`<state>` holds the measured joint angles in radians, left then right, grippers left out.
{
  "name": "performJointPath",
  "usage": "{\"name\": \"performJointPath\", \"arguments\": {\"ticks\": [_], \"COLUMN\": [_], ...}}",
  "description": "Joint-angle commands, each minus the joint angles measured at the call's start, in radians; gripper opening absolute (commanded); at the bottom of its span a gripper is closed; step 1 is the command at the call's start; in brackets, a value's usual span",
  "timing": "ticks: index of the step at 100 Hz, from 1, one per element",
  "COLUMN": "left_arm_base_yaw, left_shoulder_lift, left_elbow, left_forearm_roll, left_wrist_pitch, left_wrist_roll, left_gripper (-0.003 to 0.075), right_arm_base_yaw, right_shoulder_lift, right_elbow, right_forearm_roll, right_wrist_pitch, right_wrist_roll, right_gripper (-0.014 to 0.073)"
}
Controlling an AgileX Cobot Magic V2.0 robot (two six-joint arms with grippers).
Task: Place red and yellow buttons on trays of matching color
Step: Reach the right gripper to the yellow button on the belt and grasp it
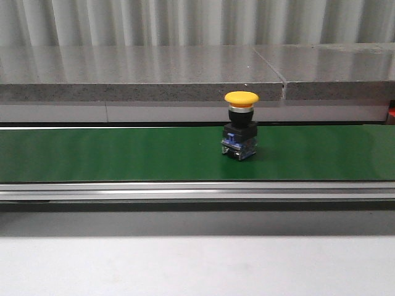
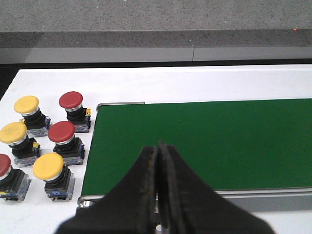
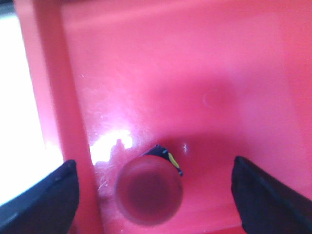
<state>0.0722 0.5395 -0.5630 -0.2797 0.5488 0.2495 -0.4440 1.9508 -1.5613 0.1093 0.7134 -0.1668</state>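
In the front view we see one push button with a yellow mushroom-shaped cap (image 1: 241, 97) and a black body, standing upright on the long green conveyor belt (image 1: 111, 154), a little to the right of the middle. Behind the belt runs a grey stone ledge (image 1: 142, 74). No arm shows in this view.

In the left wrist view the left tool (image 2: 158, 161) is pressed together, its two black fingers (image 2: 141, 190) meeting with nothing between them, and it hangs over the near edge of the green belt. Beside the end of the belt, on the white table (image 2: 161, 83), we see a group of six buttons: three with yellow caps (image 2: 26, 104) (image 2: 13, 132) (image 2: 48, 165) and three with red caps (image 2: 71, 99) (image 2: 61, 131) (image 2: 4, 164). All stand upright and close to each other.

In the right wrist view the right tool (image 3: 155, 187) is spread wide, with its dark fingertips (image 3: 46, 200) far apart at both sides. Between them, but not touched by them, a button with a red round cap (image 3: 148, 189) stands on the floor of the red plastic tray (image 3: 161, 73), near the tray's wall. The picture is blurred there, so we cannot tell more details of this button.
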Motion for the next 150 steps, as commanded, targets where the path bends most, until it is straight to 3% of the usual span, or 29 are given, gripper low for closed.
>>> {"name": "performJointPath", "arguments": {"ticks": [1,23,60,108,150], "left_arm_base_yaw": [-0.005,-0.005,-0.005,-0.005,-0.005], "left_shoulder_lift": [0.001,0.001,0.001,0.001,0.001], "left_elbow": [-0.026,-0.026,-0.026,-0.026,-0.026], "left_forearm_roll": [-0.016,-0.016,-0.016,-0.016,-0.016], "left_wrist_pitch": [-0.073,-0.073,-0.073,-0.071,-0.071], "left_wrist_roll": [0.002,0.002,0.002,0.002,0.002], "left_gripper": [-0.002,-0.002,-0.002,-0.002,-0.002], "right_arm_base_yaw": [-0.004,0.036,0.201,0.45,0.62], "right_shoulder_lift": [-0.122,-0.296,-0.564,-0.575,-0.566], "right_elbow": [-0.032,0.008,0.272,0.391,0.391], "right_forearm_roll": [0.003,0.003,0.004,0.004,0.049], "right_wrist_pitch": [-0.001,0.071,0.182,0.289,0.219], "right_wrist_roll": [-0.004,-0.032,-0.067,-0.124,-0.157], "right_gripper": [0.0623,0.0623,0.0623,0.0623,0.0623]}}
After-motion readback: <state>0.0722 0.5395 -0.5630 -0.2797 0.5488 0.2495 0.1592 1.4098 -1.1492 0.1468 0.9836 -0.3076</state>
